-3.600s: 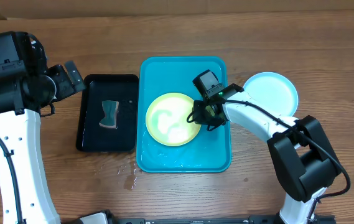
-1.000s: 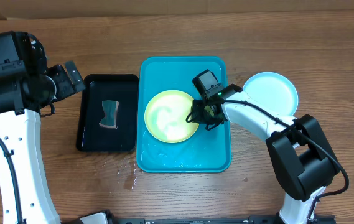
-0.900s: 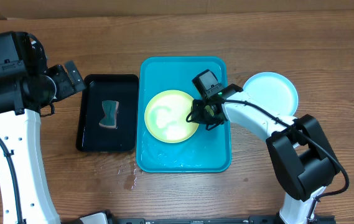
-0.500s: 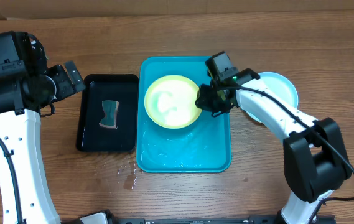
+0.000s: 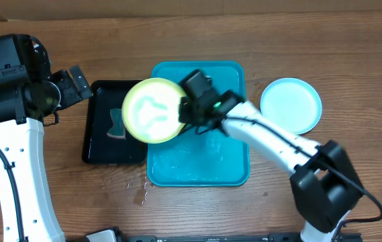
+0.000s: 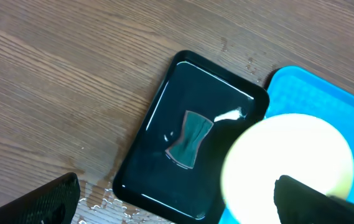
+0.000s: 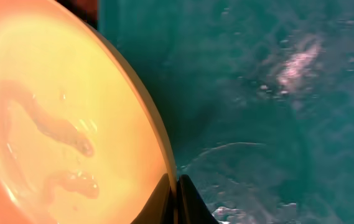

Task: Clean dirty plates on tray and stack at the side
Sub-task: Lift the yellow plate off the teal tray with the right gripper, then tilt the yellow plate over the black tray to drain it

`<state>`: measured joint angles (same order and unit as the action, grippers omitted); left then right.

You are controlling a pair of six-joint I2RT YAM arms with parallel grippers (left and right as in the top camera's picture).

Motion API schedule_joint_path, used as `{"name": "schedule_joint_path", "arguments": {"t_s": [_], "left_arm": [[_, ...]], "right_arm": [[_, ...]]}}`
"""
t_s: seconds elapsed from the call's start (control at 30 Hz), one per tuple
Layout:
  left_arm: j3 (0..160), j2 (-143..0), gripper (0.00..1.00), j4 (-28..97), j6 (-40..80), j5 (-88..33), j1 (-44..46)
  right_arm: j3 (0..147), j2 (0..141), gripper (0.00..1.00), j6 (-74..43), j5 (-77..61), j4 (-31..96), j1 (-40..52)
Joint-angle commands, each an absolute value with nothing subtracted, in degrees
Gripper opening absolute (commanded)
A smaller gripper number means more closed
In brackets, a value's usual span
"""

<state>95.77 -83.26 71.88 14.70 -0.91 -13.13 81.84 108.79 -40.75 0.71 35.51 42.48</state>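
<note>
Two plates are in view. The yellow-green plate (image 5: pixel 152 111) is held in the air by the right gripper (image 5: pixel 184 111), which is clamped on the right rim of this plate. In the right wrist view the two fingers (image 7: pixel 164 198) meet on the plate edge at the bottom of the picture. A pale winding streak shows on the plate's face. From above, the plate covers the left rim of the blue tray (image 5: pixel 234 75) and also the right part of the black tray (image 5: pixel 100 156). It hides one side of the grey-green sponge (image 5: pixel 115 125) that lies in the black tray. The floor of the blue tray looks wet and carries no plate. The cyan plate (image 5: pixel 291 105) lies flat on the table, just to the right of the blue tray and apart from the gripper.

The left gripper (image 5: pixel 78 82) hangs beside the upper left corner of the black tray. Its fingers are wide apart and hold nothing.

Half a second ago the yellow-green plate was over the upper part of the blue tray. Now we see it carried to the left, with the gripper on the same rim. Before that it was lying in the tray. The cyan plate and the left arm have not moved.
</note>
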Motion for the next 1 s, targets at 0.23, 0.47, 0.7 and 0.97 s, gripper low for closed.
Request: {"name": "schedule_joint_path", "arguments": {"t_s": [0.23,0.47,0.7,0.97], "left_arm": [[96.49,-83.26,1.00,71.92,15.44,-1.32,-13.10],[96.49,-83.26,1.00,71.92,15.44,-1.32,-13.10],[96.49,-83.26,1.00,71.92,15.44,-1.32,-13.10],[96.49,-83.26,1.00,71.92,15.44,-1.32,-13.10]], "right_arm": [[83.37,106.72,0.04,-35.94,28.18,28.27,57.76],[83.37,106.72,0.04,-28.71,36.86,23.11,61.19],[83.40,106.72,0.04,-18.59,41.52,16.47,62.04],[83.40,106.72,0.04,-0.43,49.91,6.28,63.92]]}}
